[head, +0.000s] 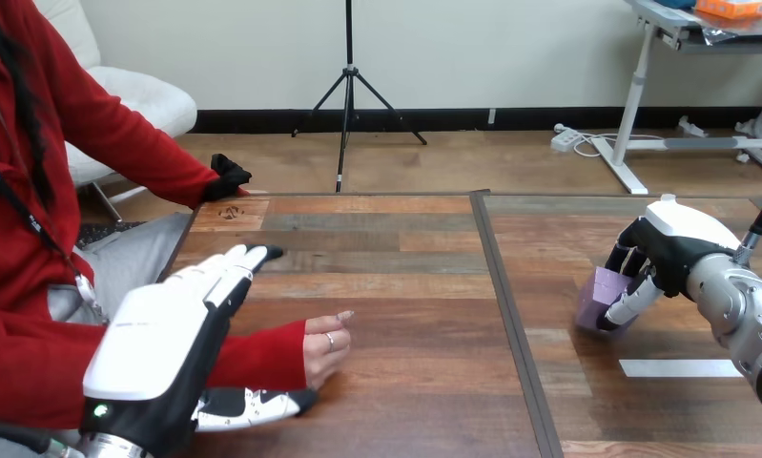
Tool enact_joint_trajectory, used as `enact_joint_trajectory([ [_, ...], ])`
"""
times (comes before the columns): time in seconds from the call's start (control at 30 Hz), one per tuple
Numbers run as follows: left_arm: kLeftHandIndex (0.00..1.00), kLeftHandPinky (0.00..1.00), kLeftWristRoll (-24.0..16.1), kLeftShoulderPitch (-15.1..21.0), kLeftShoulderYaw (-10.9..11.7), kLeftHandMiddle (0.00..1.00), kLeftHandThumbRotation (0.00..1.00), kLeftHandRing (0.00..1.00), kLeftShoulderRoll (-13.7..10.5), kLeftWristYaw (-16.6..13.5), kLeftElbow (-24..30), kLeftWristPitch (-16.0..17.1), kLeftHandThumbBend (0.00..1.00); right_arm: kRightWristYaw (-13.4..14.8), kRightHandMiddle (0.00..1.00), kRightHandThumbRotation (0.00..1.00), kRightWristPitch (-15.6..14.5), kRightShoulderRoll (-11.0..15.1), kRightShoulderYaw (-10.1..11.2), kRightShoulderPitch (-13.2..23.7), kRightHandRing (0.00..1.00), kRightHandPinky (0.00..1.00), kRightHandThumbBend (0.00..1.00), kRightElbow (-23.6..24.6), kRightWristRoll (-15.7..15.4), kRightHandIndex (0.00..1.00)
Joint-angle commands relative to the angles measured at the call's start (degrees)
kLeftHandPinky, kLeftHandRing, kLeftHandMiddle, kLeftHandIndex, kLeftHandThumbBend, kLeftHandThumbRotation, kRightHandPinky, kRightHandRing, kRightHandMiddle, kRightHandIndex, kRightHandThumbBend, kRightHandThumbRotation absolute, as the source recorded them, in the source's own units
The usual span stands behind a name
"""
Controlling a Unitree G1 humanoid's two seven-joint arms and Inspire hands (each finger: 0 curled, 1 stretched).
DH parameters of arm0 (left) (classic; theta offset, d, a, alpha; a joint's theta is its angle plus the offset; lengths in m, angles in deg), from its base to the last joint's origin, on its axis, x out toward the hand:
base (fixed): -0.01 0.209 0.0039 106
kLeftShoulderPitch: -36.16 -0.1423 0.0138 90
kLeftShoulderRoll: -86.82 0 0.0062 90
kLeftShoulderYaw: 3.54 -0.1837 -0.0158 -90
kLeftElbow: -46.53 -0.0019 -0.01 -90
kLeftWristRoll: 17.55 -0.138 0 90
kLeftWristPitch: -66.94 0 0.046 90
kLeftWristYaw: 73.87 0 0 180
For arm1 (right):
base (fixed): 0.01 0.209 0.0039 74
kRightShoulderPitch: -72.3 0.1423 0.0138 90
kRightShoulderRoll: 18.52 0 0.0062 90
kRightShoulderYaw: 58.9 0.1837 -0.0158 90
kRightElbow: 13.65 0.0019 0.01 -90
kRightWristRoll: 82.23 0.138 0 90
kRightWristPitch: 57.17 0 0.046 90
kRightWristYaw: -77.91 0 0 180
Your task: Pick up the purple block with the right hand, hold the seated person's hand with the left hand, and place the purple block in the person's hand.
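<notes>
Right hand [668, 250]: fingers curled round the purple block [598, 294] near the worktop's [405, 239] right edge; whether the block is clear of the surface cannot be told. Left hand [167, 339]: fingers straight, above the person's sleeve [262, 358] near the front-left corner, not clasping the person's hand [327, 348], which rests just beyond. The grasp appears made; holding and placing remain.

At three o'clock we see a pale purple block [596, 292] and our right hand [670, 250], black under a white shell. Our left hand [162, 339] at seven o'clock matches. The table [405, 277] is streaked brown planks, with a white strip [677, 367] at four o'clock.
</notes>
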Motion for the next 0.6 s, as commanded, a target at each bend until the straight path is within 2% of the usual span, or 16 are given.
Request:
enact_joint_trajectory([
  [0.0,0.90,0.88,-0.4,4.2,-1.3,0.92,0.42,0.90,-2.0,-1.1,-2.0,-1.4,1.00,1.4,0.58,0.00,0.2,-0.5,0.7,2.0,0.55,0.47,0.71,2.3,0.5,0.52],
  [0.57,0.85,0.88,-1.9,7.9,-4.7,0.88,0.44,0.87,-5.2,-1.1,-7.3,-4.0,1.00,1.5,0.58,0.00,0.4,-0.7,0.8,2.3,0.55,0.48,0.70,2.2,0.6,0.52],
])
